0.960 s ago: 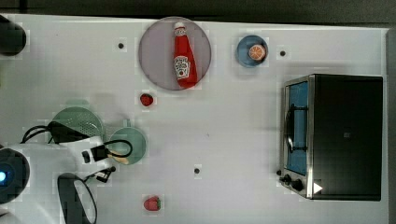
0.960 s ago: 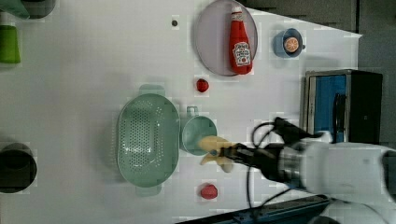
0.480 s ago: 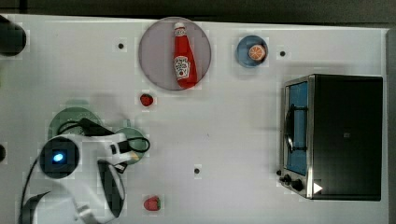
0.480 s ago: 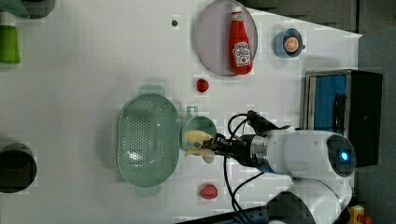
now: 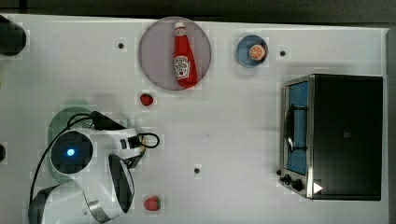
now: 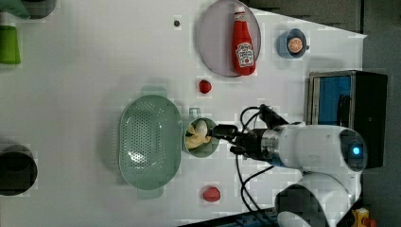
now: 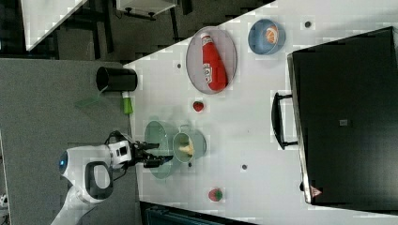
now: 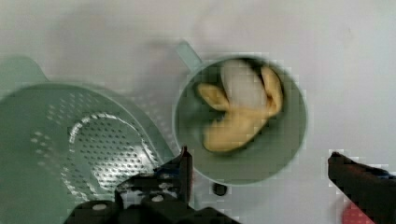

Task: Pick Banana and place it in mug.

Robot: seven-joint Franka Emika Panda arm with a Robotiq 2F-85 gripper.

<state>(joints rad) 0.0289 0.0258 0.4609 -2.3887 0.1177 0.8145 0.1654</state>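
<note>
Mint-green and round, the mug point(image 6: 202, 138) stands on the white table point(image 6: 94, 56) with the banana point(image 6: 196, 135) lying inside it, peel splayed; in the wrist view the banana point(image 8: 243, 109) fills much of the mug point(image 8: 240, 163). In the left view the perforated colander point(image 6: 150, 142) sits just beside the mug at its 9 o'clock. One strawberry point(image 6: 204, 86) lies at the mug's 12 o'clock, another point(image 6: 211, 194) at its 6 o'clock. Toward 1 o'clock a ketchup bottle point(image 6: 243, 45) rests on a grey plate point(image 6: 215, 42), and beyond it a small blue bowl point(image 6: 294, 45) holds an orange fruit. A toaster oven point(image 6: 347, 111) stands at 3 o'clock.

The pincer point(image 6: 226, 137) hangs at the mug's 3 o'clock rim, its dark fingers point(image 8: 180, 170) spread wide apart and gripping nothing. The white arm point(image 5: 88, 172) in the top view covers the mug and most of the colander.

A second ago the banana was pinched in the pincer, just outside the mug at its 5 o'clock; since then the pincer has moved over the mug and let it drop in.
</note>
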